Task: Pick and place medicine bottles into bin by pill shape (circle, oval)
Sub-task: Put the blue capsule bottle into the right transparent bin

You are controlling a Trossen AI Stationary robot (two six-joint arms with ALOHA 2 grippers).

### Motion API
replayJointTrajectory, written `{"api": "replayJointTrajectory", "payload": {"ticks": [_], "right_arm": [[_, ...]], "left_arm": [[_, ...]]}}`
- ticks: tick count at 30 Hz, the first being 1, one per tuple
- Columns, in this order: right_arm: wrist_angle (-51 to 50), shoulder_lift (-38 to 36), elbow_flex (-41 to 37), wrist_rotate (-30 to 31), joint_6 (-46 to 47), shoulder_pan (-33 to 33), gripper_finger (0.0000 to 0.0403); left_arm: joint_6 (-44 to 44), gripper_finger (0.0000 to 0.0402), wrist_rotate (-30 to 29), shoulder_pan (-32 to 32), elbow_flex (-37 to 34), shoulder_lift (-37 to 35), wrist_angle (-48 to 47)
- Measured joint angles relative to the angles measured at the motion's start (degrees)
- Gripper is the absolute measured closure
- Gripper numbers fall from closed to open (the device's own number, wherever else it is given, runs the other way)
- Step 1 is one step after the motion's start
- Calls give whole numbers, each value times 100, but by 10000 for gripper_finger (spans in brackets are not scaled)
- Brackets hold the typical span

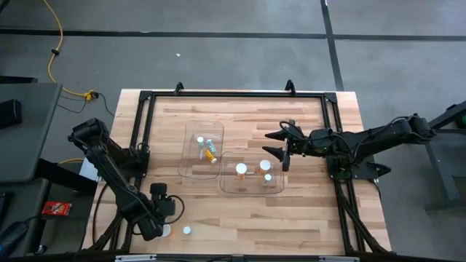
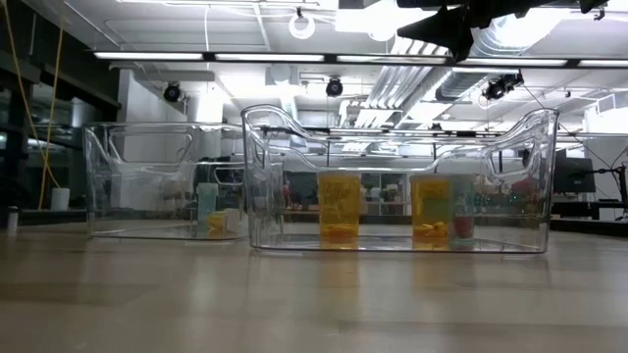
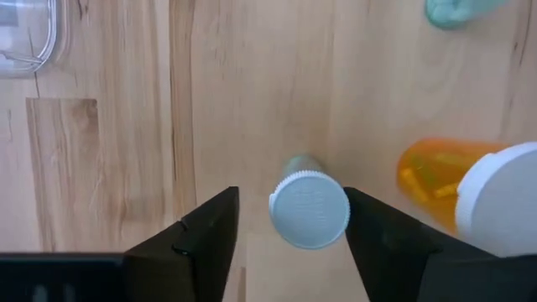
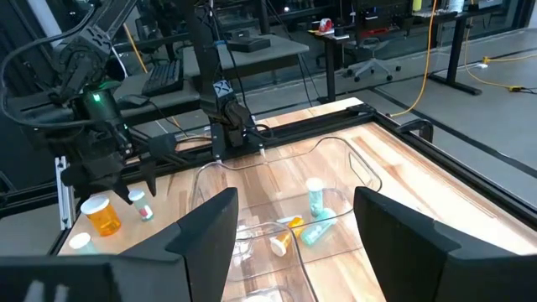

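My left gripper [image 3: 289, 231] is open at the table's near left corner [image 1: 160, 225], pointing down. Its fingers stand on either side of a small pale bottle with a white cap [image 3: 309, 210], which stands upright on the wood; I see no touch. An amber bottle with a white cap [image 3: 457, 189] stands right beside it. My right gripper [image 1: 280, 145] is open and empty above the right clear bin [image 1: 280, 191], which holds three bottles [image 1: 241, 169]. The left clear bin [image 1: 185, 167] holds pale green and orange bottles [image 4: 315, 201].
Another pale green thing [image 3: 453, 10] lies farther on the wood past the left gripper. A white-capped bottle [image 1: 187, 231] stands by the near edge. The two bins stand side by side mid-table; a black frame [image 1: 233, 93] rims the table.
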Motion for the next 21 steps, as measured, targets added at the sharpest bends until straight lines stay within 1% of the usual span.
{"api": "replayJointTrajectory", "payload": {"ticks": [4, 8, 11, 13, 16, 18, 21], "right_arm": [[-2, 0, 0, 0, 0, 0, 171], [-29, 0, 0, 0, -2, 0, 171], [-54, 0, 0, 0, 0, 0, 171], [-58, 0, 0, 0, 1, -2, 171], [-66, 0, 0, 0, 4, -2, 171], [-66, 0, 0, 2, 23, -1, 171], [-66, 2, 0, 2, 155, -2, 171]], "left_arm": [[21, 241, 0, -9, 19, -26, -25], [242, 282, 2, -9, 84, -26, -24], [302, 303, 0, -9, 107, -26, -16], [302, 308, 3, -9, 107, -26, -24], [362, 302, 40, -6, 129, -115, -99], [445, 296, 41, 59, 196, -318, -111], [678, 293, -10, 249, 262, -853, -240]]}}
